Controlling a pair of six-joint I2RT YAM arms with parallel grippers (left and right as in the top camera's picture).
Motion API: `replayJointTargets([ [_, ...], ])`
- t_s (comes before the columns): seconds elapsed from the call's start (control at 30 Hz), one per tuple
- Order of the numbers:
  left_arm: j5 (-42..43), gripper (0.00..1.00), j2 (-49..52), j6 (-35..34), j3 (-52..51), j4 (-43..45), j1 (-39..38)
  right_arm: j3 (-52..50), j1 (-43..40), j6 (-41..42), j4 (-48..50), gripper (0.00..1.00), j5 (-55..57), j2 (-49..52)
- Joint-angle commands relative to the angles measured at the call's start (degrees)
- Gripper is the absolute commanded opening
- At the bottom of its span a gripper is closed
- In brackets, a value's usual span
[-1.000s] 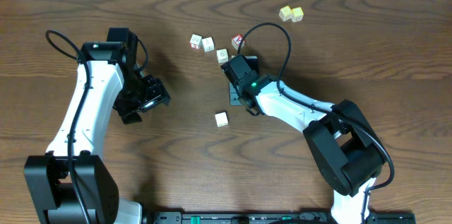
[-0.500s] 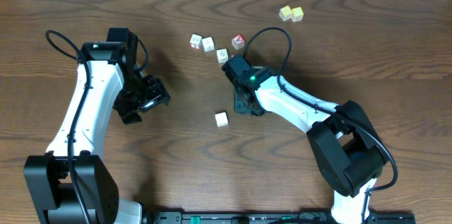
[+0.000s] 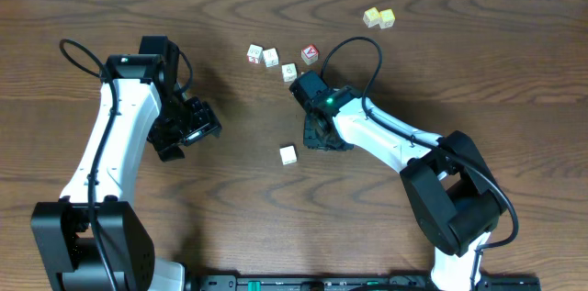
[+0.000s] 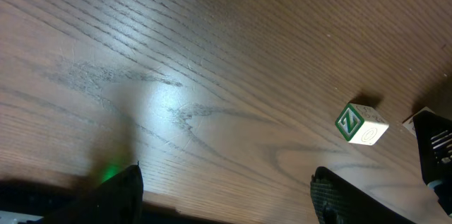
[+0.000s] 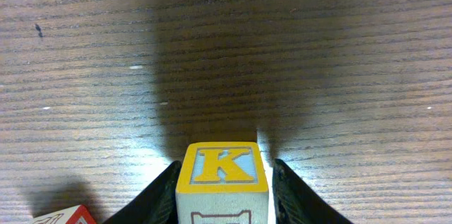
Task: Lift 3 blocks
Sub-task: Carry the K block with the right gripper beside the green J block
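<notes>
Blocks for lifting, shown with both grippers. The right gripper [image 5: 225, 171] has its two dark fingers [image 5: 164, 190] set narrow against opposite sides of a small wooden alphabet cube with a yellow-orange K face [image 5: 222, 181]. The cube sits squarely between them, letter towards the wrist camera. Whether it clears the surface cannot be told, and in the overhead view the arm hides it. The left gripper [image 4: 226, 176] has its fingers spread wide with nothing between them. A second wooden cube with a green face and white letter Z [image 4: 360, 124] lies on the table ahead and to one side, well apart from those fingers.

Handling, as judged: such cubes are light and rigid. Their painted faces are probably smooth and somewhat slippery. Flat parallel sides favour a centred pinch across two opposite faces, never across corners.

Surroundings: a dark brown wood-grain table [image 3: 478, 61], matt with soft glare. A red-faced cube [image 3: 309, 52] lies beyond the right gripper, and two pale-yellow cubes [image 3: 378, 17] lie near the far edge. Little of the room shows.
</notes>
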Motion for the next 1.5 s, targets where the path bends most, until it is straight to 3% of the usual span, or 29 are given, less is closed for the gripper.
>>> replayJointTargets([
  [0.0, -0.8, 0.77, -0.4, -0.5, -0.2, -0.2, 0.2, 0.5, -0.7, -2.8, 0.0, 0.45, 1.0, -0.5],
  [0.1, -0.8, 0.76, -0.4, -0.5, -0.2, -0.2, 0.2, 2.8, -0.9, -4.9, -2.5, 0.53, 1.0, -1.1],
  [0.37, -0.8, 0.77, -0.4, -0.5, -0.2, -0.2, 0.2, 16.8, -5.6, -11.0, -18.3, 0.59, -1.1, -4.0],
  [0.57, -0.8, 0.77, -0.4, -0.5, -0.2, -0.2, 0.2, 19.6, -16.1, -19.0, -30.8, 0.99, -5.0, -11.9],
  [0.77, -0.7, 0.77, -0.4, -1.5, -0.2, 2.1, 0.2, 14.0, -21.7, -20.9, -36.7, 0.99, -5.5, -14.3],
  [0.9, -0.7, 0.77, -0.4, -2.8, -0.2, 1.9, 0.2, 3.7, -21.7, -20.7, -26.9, 0.99, -9.1, -14.3],
  [1.1, -0.8, 0.77, -0.4, -2.8, -0.2, 1.8, 0.2, -7.6, -21.5, -16.4, -9.5, 0.84, -13.9, -14.3],
  [1.37, -0.8, 0.76, -0.4, -2.8, -0.2, 1.8, 0.2, -14.1, -20.6, -15.2, -1.2, 0.71, -11.6, -14.2],
  [1.47, -0.8, 0.76, -0.4, -2.8, -0.2, 1.8, 0.2, -16.5, -20.6, -14.9, 3.9, 0.61, -10.8, -14.2],
])
